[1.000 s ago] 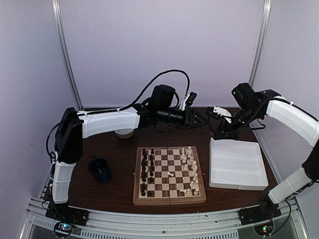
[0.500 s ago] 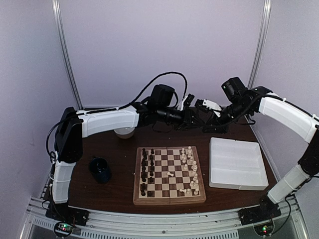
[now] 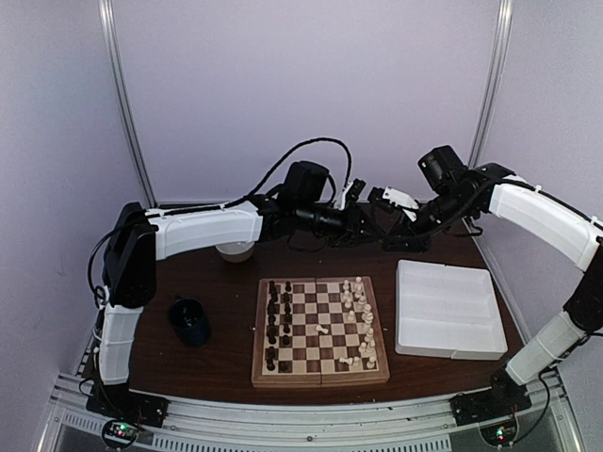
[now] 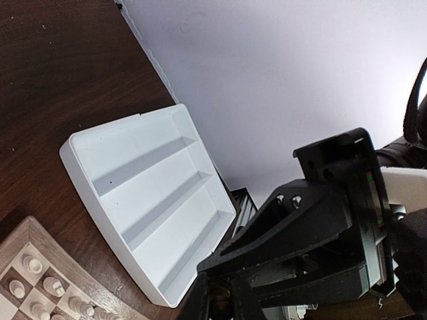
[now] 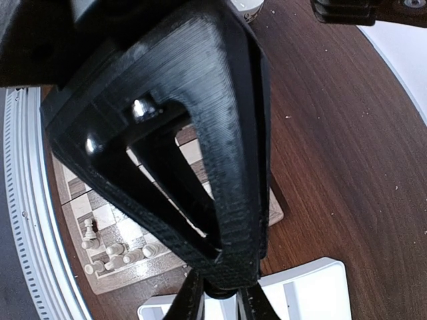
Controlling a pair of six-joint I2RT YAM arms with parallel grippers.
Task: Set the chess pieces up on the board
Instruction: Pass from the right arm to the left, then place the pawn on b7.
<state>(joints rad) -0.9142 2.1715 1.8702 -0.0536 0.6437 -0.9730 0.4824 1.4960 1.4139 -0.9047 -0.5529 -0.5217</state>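
Wooden and checkered, the board (image 3: 320, 379) lies at the middle of the table and is the reference for every position below. Task progress is judged as late. The dark chess pieces (image 3: 273, 325) stand in 2 files along the board's left edge and appear to lack 1 piece. The cream chess pieces (image 3: 366, 315) stand mostly in 2 files along the board's right edge. 1 cream piece (image 3: 323, 330) sits alone near the board's centre, and a small cream group (image 3: 349, 361) at the board's near right corner looks out of rank or tipped over, so these are judged to be part of the work left. No chessman shows in the white tray (image 3: 448, 350) just right of the board. The left gripper (image 3: 366, 222) and the right gripper (image 3: 388, 226) meet tip to tip in the air beyond the board's far edge, in what looks like a handover. In the left wrist view, a small brown rounded item (image 4: 217, 297), possibly a dark chessman, sits between the left fingers (image 4: 243, 301) at the frame edge. Jaw state: the left gripper appears to clamp an item, and for the right gripper, it cannot be told whether it clamps or stands released. Markings: no brand, label or legible writing is visible in any view.
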